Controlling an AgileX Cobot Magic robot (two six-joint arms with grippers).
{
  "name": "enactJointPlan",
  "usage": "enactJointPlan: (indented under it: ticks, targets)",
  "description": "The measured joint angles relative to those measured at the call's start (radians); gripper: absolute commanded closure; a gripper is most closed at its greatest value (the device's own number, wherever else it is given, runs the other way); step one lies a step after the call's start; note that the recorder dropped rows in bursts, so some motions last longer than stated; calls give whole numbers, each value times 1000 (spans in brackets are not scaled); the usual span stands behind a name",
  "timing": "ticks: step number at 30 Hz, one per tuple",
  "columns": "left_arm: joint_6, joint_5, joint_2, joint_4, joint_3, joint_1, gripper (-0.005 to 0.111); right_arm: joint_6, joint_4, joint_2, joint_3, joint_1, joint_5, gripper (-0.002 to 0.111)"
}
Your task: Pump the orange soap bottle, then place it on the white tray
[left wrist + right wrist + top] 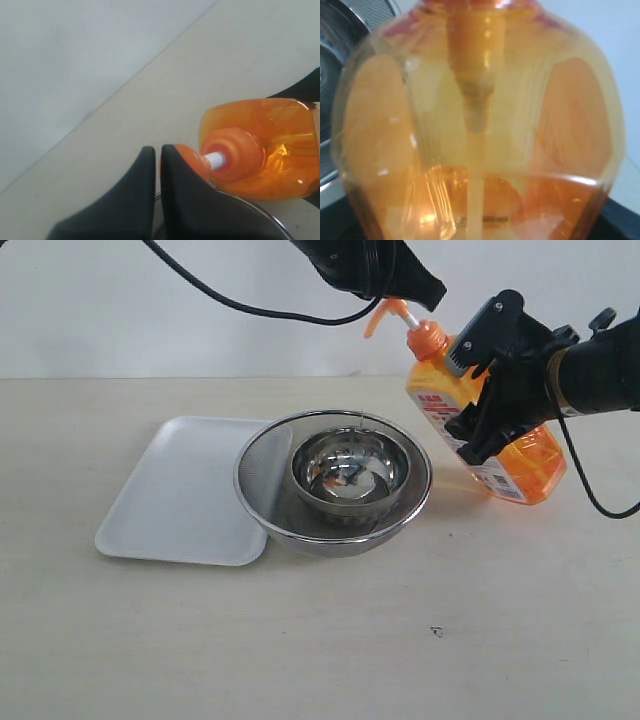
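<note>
The orange soap bottle leans left, its pump head over toward the steel bowl. My right gripper is shut on the bottle's body, and the bottle fills the right wrist view. My left gripper is shut, its black fingertips resting against the top of the pump head; the white stem shows below it. The white tray lies flat at the left with nothing on its bare part. Whether the bottle's base touches the table I cannot tell.
A round steel mesh strainer holds the steel bowl and overlaps the tray's right edge. A black cable hangs across the top. A wall rises behind the table's far edge.
</note>
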Motion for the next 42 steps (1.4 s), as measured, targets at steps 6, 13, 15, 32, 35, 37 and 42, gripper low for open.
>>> enactJointPlan:
  ticks: [6,13,15,32,35,37,42]
  targets:
    - [0,18,2,0,0,0,102,-7,-4,0,2,0,8,108]
    - [2,22,5,0,0,0,102,-11,-6,0,2,-2,8,108]
    - [2,22,5,0,0,0,102,-11,-6,0,2,-2,8,108]
    - [-2,44,-215,-10,23,-21,102,-77,150,2,-2,2,-83,108]
    - [0,59,-230,-10,23,-21,102,-79,150,4,-13,2,-54,108]
    - [0,82,-239,-10,23,-21,102,-82,152,4,-23,2,-34,108]
    - [8,144,-255,-14,23,-21,102,-88,157,4,-46,2,0,108]
